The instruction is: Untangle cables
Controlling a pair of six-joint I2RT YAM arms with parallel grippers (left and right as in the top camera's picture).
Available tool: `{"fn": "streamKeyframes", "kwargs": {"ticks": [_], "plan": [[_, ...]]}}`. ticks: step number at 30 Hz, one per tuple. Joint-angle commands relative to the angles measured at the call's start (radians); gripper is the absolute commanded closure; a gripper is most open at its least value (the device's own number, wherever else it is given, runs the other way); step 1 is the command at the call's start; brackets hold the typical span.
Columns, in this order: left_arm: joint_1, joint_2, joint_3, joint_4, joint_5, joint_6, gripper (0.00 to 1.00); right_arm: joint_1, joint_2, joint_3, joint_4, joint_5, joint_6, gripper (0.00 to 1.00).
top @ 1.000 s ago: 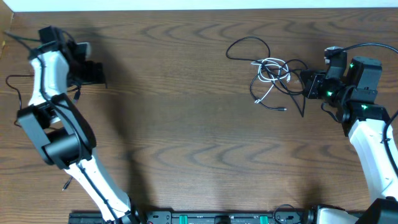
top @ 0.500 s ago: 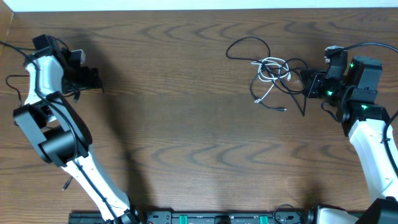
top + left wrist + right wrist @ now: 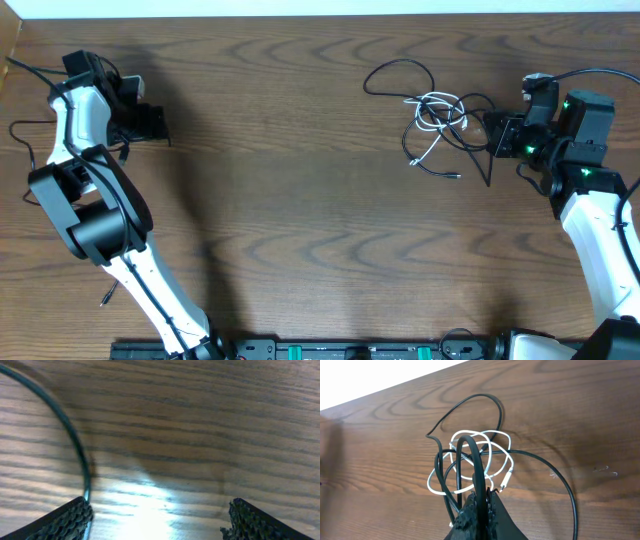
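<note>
Only the left gripper point(image 3: 140, 120) has shifted, wobbling at the far-left edge, fingers spread wide and empty; the cables point(image 3: 440, 120) haven't budged. Right gripper point(image 3: 477, 505) is clamped on a black cable point(image 3: 475, 460). Pull now and its loops could cinch around the white cable point(image 3: 438, 104), dragging everything. That bunch sits on the tabletop point(image 3: 300, 200) just beside the right gripper's tips, well apart from the left

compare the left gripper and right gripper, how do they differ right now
The left gripper stands open; the right gripper is shut.
The left gripper has only bare table between its fingers; the right gripper pinches a black cable.
The left gripper sits at the table's left end, far from the cable bunch; the right gripper is right at the bunch.
Both have dark, textured fingers but only the left's are close to the wood.
</note>
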Motion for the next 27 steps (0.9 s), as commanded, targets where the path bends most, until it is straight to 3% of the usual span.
{"fn": "streamKeyframes", "kwargs": {"ticks": [1,7,13,16,27], "plan": [[-0.014,0.058,-0.005,0.002,0.024,0.017,0.12,-0.003,-0.015,0.008,0.003,-0.002,0.011,0.99],[-0.019,0.077,-0.005,0.037,0.014,0.015,0.11,-0.003,-0.015,0.008,0.003,-0.002,0.011,0.99],[0.0,0.079,-0.005,0.047,-0.145,0.006,0.11,-0.003,-0.015,0.008,0.002,-0.003,0.011,0.99],[0.03,0.079,-0.005,0.055,-0.201,-0.041,0.11,-0.003,-0.015,0.008,0.001,-0.003,0.012,0.99],[0.263,0.078,-0.005,0.08,-0.184,-0.275,0.12,-0.003,-0.015,0.008,-0.001,-0.003,0.015,0.99]]}}
